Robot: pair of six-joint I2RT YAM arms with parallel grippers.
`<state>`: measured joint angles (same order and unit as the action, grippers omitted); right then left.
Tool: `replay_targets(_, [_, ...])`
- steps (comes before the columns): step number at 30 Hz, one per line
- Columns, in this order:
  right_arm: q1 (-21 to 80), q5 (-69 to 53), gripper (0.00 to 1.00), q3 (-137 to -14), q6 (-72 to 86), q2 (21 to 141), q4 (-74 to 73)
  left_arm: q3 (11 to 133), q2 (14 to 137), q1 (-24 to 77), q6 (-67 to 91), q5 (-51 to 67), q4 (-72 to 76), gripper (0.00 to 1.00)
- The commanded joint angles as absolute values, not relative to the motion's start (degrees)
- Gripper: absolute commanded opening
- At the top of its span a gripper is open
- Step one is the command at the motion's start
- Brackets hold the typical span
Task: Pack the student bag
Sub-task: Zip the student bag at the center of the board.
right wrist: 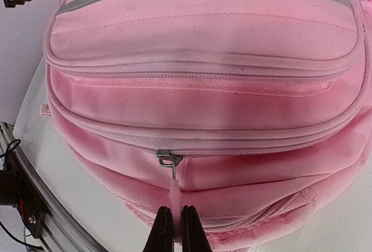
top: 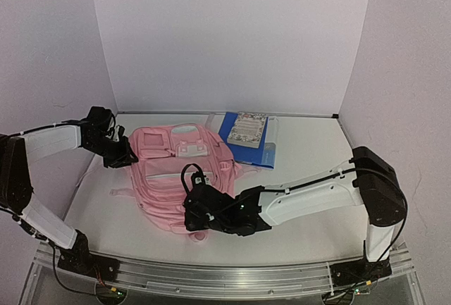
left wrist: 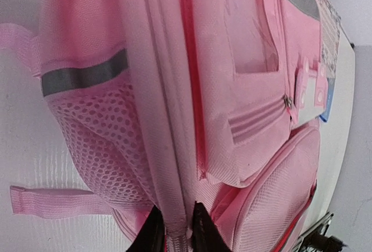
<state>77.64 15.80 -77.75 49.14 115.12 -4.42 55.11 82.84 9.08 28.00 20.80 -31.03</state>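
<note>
The pink student bag (top: 176,171) lies flat on the table, front pockets up. My left gripper (top: 127,156) is at its left side; in the left wrist view (left wrist: 175,231) its fingers are slightly open around a fold of the bag's fabric (left wrist: 168,164) by the zip seam. My right gripper (top: 199,222) is at the bag's near edge; in the right wrist view (right wrist: 176,229) it is shut on the pink zipper pull tab (right wrist: 175,195), which hangs from a metal slider (right wrist: 168,159) on the bag (right wrist: 203,100). That zip looks closed.
A blue book (top: 248,151) with a floral-covered book (top: 247,129) on top lies behind the bag, to its right. White walls close the back and sides. A metal rail (top: 211,277) runs along the near edge.
</note>
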Motion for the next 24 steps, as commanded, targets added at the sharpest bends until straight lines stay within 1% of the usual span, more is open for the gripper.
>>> replay_targets(1, [77.35,17.26,0.00,-77.97,46.23,112.19,-7.28,58.81,80.95,6.82,27.22,18.94,-24.66,0.35])
replay_targets(3, [77.34,14.88,0.00,-78.65,45.52,112.80,-4.63,56.12,79.08,6.83,28.96,20.02,-24.86,0.56])
replay_targets(5, [77.36,11.87,0.00,-79.00,45.51,113.58,-1.77,52.40,76.27,6.90,31.06,21.12,-25.08,0.67])
replay_targets(6, [77.36,10.58,0.00,-79.27,45.82,114.13,-0.32,50.52,74.47,6.98,32.10,21.17,-25.59,0.71])
replay_targets(8, [77.34,8.46,0.00,-79.97,46.49,115.27,2.31,46.84,70.34,7.19,34.31,20.86,-27.04,0.75])
replay_targets(10, [77.39,7.16,0.00,-80.55,47.15,116.39,4.13,42.70,65.88,7.55,36.85,21.18,-27.65,0.78])
replay_targets(12, [77.36,6.40,0.00,-80.95,47.43,117.21,5.12,39.14,62.61,7.86,40.15,23.37,-27.08,0.77])
replay_targets(18, [77.34,7.47,0.00,-81.29,46.42,117.53,5.28,30.66,56.98,10.47,47.53,26.90,-23.20,0.62])
replay_targets(22, [77.35,8.19,0.00,-81.21,46.33,117.14,5.27,27.39,56.56,12.39,50.00,26.94,-20.01,0.52])
replay_targets(24, [77.37,8.26,0.00,-81.30,46.40,117.07,5.27,26.32,57.62,12.76,50.38,27.33,-18.50,0.51])
